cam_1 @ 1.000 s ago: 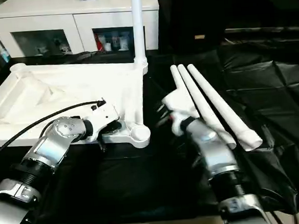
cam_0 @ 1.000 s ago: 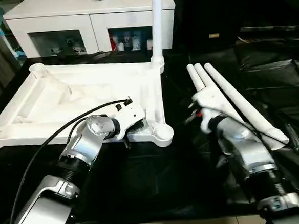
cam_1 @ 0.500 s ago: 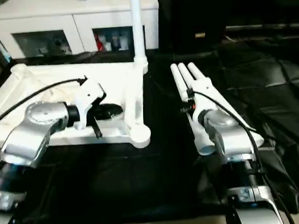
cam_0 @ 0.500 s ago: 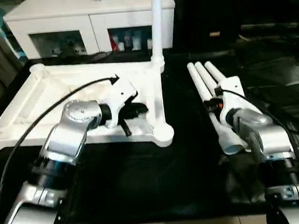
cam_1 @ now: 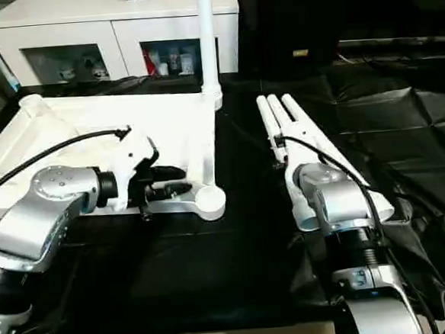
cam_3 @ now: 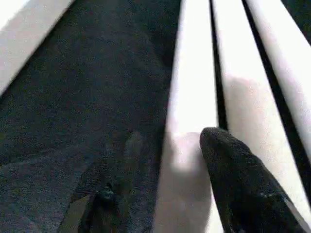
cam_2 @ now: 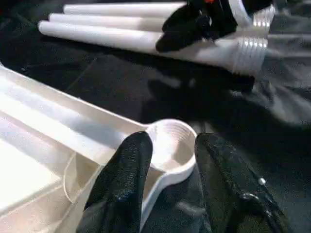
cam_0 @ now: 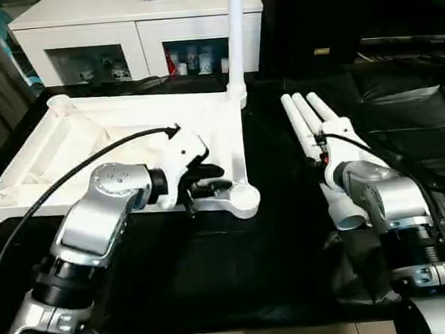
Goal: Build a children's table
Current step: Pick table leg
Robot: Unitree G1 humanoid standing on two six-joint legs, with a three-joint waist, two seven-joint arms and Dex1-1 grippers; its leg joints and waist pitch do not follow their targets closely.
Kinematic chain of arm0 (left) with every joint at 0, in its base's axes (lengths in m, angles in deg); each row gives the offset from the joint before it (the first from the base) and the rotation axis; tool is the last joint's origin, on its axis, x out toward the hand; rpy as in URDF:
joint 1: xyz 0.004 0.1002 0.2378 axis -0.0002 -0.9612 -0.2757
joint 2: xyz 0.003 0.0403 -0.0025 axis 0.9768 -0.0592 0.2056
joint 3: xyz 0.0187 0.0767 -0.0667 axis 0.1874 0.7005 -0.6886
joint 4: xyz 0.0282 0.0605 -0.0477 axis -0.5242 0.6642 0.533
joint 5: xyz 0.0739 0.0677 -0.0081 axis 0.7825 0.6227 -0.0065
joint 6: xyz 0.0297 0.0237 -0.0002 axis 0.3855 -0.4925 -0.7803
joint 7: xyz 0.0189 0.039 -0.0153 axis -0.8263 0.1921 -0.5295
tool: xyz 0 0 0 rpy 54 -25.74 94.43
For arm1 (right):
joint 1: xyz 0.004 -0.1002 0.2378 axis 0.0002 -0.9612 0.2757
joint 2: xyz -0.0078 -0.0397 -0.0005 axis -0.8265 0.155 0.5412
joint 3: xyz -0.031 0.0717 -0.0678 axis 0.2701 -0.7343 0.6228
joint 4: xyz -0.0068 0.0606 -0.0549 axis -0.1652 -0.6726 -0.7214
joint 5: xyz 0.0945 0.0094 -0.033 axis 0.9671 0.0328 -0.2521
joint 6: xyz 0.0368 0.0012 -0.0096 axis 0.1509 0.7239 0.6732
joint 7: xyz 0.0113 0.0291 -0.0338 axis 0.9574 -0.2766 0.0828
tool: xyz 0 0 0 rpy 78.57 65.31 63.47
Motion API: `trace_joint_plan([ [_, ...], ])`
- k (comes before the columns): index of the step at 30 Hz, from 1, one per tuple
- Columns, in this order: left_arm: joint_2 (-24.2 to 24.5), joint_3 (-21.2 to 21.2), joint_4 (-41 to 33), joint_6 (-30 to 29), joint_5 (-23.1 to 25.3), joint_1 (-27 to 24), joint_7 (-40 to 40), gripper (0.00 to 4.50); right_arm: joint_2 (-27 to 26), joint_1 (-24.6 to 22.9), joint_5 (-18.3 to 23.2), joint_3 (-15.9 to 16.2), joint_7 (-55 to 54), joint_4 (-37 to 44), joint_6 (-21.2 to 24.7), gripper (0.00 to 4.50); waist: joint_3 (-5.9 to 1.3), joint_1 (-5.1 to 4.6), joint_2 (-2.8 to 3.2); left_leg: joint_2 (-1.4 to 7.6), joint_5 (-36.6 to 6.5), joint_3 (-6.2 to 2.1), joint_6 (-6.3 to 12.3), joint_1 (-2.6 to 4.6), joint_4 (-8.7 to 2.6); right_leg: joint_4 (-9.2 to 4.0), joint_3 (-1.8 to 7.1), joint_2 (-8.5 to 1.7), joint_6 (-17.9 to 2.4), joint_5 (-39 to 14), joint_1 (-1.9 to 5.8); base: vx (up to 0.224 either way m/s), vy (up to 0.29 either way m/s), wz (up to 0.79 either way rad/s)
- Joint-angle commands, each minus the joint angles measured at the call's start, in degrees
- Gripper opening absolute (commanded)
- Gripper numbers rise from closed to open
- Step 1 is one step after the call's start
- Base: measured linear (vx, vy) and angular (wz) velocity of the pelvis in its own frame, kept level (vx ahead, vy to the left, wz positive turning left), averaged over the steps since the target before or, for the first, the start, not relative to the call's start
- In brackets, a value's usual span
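The children's table top point(cam_0: 121, 140) lies upside down on black cloth at the left, ribs showing. One leg point(cam_0: 235, 36) stands upright in its far right corner socket. Three loose legs point(cam_0: 303, 119) lie side by side on the right. My left gripper point(cam_0: 214, 178) is open just beside the near right corner socket point(cam_0: 244, 200); in the left wrist view its fingers point(cam_2: 121, 184) stand apart with that socket point(cam_2: 170, 141) beyond them. My right gripper point(cam_0: 317, 151) hovers over the loose legs, its fingers point(cam_3: 238, 184) either side of the leftmost leg point(cam_3: 189, 97).
A white cabinet point(cam_0: 136, 28) with glass doors stands behind the table top. Crumpled black sheeting point(cam_0: 418, 123) covers the ground to the right of the legs. A black cable point(cam_0: 70, 177) arcs from my left wrist over the table top.
My left gripper has opened. My left wrist has turned so its fingers point at the near right corner socket. My right wrist has rolled over above the loose legs.
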Motion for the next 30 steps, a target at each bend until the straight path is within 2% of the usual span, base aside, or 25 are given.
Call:
trace_joint_plan([
  [1,0.56,0.31,-1.03,-0.72,-0.50,0.02,0.30,2.24,0.40,1.10,-0.36,-0.54,-0.61,0.84,1.46,2.58,-3.99,-0.02,-0.51,0.97,-11.27,-0.18,-0.34,0.39,-3.54,-4.05,2.33,-2.28,-9.19,-13.39,3.02,0.000,0.000,0.00],
  [3,0.81,0.37,-1.49,-1.15,-0.50,-0.03,0.38,2.33,0.64,1.26,-0.34,-0.99,-0.95,0.99,2.61,2.66,-4.06,0.00,-0.40,0.94,-10.71,-0.16,-0.37,0.36,-3.47,-3.96,2.34,-2.25,-9.44,-12.15,3.08,0.000,0.000,0.00],
  [5,1.19,0.66,-1.57,-1.12,-0.25,0.01,0.54,2.63,0.75,1.33,0.05,-1.43,-0.74,0.91,3.78,2.97,-4.07,0.02,-0.29,0.91,-10.80,-0.17,-0.45,0.42,-3.44,-3.89,2.33,-2.24,-9.75,-11.60,3.12,0.000,0.000,0.00],
  [7,1.59,1.06,-1.88,-1.40,-0.41,0.07,0.50,2.70,0.66,1.41,1.04,-2.00,-0.22,0.29,4.88,3.04,-4.06,-0.03,-0.32,0.90,-11.10,-0.16,-0.46,0.43,-3.45,-3.88,2.33,-2.19,-9.84,-11.53,3.16,0.000,0.000,0.00],
  [8,1.74,1.20,-2.02,-1.53,-0.56,0.10,0.39,2.93,0.56,1.43,1.73,-2.18,0.33,-0.11,5.72,3.25,-4.04,0.01,-0.25,0.88,-11.35,-0.17,-0.53,0.43,-3.44,-3.93,2.32,-2.26,-9.84,-11.96,3.17,0.000,0.000,0.00],
  [10,1.86,1.32,-2.11,-1.60,-0.67,0.13,0.35,3.08,0.41,1.39,2.45,-2.34,1.00,-0.58,6.37,3.40,-4.03,0.04,-0.27,0.93,-11.68,-0.21,-0.53,0.44,-3.49,-3.97,2.29,-2.28,-9.78,-12.37,3.19,0.000,0.000,0.00],
  [12,1.99,1.59,-2.06,-1.59,-0.63,0.29,0.40,3.12,0.12,1.29,3.36,-2.60,1.78,-2.13,7.62,3.44,-4.04,0.03,-0.31,0.92,-11.84,-0.19,-0.48,0.45,-3.46,-4.00,2.30,-2.32,-9.84,-12.51,3.22,0.000,0.000,0.00],
  [13,2.13,1.76,-2.12,-1.62,-0.59,0.36,0.53,3.37,-0.09,1.36,3.63,-3.00,1.67,-3.13,8.20,3.47,-4.02,0.01,-0.39,0.89,-11.58,-0.19,-0.58,0.37,-3.43,-4.00,2.27,-2.31,-10.02,-12.50,3.23,0.000,0.000,0.00],
  [16,2.45,2.16,-2.61,-1.85,-0.67,0.30,0.90,3.58,-0.57,1.39,4.20,-4.13,1.34,-5.09,8.26,3.47,-3.97,0.01,-0.26,0.91,-12.31,-0.20,-0.81,0.48,-3.48,-4.10,2.26,-2.38,-9.90,-13.70,3.14,0.000,0.000,0.00],
  [18,2.80,2.51,-3.02,-2.12,-0.93,0.23,1.30,3.65,-0.65,1.54,4.38,-4.37,1.58,-5.53,8.89,3.30,-4.01,0.08,-0.27,0.92,-12.28,-0.24,-0.93,0.52,-3.49,-4.06,2.24,-2.36,-10.02,-13.69,3.15,0.000,0.000,0.00],
  [19,2.99,2.70,-3.16,-2.12,-0.95,0.23,1.40,3.87,-0.66,1.55,4.42,-4.30,1.57,-5.49,9.09,3.13,-4.00,0.08,-0.24,0.97,-12.25,-0.25,-1.00,0.56,-3.50,-3.99,2.24,-2.31,-9.94,-13.39,3.11,0.000,0.000,0.00],
  [21,3.15,2.91,-3.42,-2.25,-1.08,0.23,1.45,4.01,-0.65,1.64,4.84,-4.18,1.77,-5.62,9.99,3.01,-4.03,0.11,-0.28,0.96,-11.99,-0.23,-1.04,0.57,-3.48,-3.93,2.24,-2.31,-10.02,-12.92,3.15,0.000,0.000,0.00],
  [26,3.34,3.35,-3.87,-2.57,-1.51,0.25,1.48,4.45,-0.94,2.27,5.46,-5.15,1.50,-7.42,9.35,2.60,-4.10,0.09,-0.39,0.90,-11.49,-0.18,-1.02,0.52,-3.39,-3.84,2.24,-2.33,-10.24,-12.50,3.20,0.000,0.000,0.00],
  [30,3.13,3.43,-3.37,-2.23,-1.27,0.29,0.76,4.50,-1.06,2.55,5.85,-6.09,1.09,-8.30,9.14,2.31,-4.05,0.06,-0.75,0.91,-11.81,-0.11,-0.98,0.57,-3.42,-4.01,2.24,-2.34,-9.96,-13.71,3.15,0.000,0.000,0.00],
])
